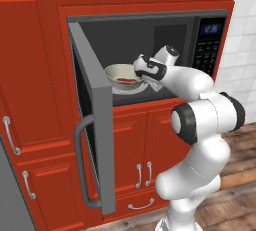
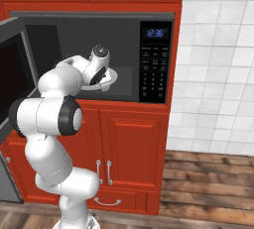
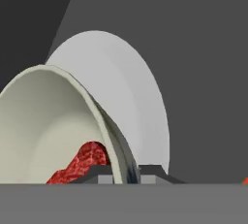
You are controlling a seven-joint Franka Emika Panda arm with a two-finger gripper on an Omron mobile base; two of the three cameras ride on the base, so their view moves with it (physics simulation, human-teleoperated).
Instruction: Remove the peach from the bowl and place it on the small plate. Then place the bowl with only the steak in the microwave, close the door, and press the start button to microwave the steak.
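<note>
One microwave [image 1: 150, 60] fills your view, built into red cabinets [image 1: 30, 100], cavity dark, keypad panel [image 2: 156, 62] on its right with a blue display lit. Your door [image 1: 97, 125] stands swung wide to the left, curved bar handle [image 1: 80, 162] facing out. Your white arm reaches up from the base and into the cavity. White turntable [image 3: 131, 97] sits on the cavity floor. Your bowl [image 1: 121, 76] is inside the microwave, over the turntable, tilted a bit in the left base view; whether it touches the turntable you can't tell. Steak [image 3: 82, 162] lies in the bowl's bottom, red, nothing else seen in there. Your hand [image 3: 127, 173] is clamped on the bowl's rim at its right side, one finger inside the wall, one outside.
</note>
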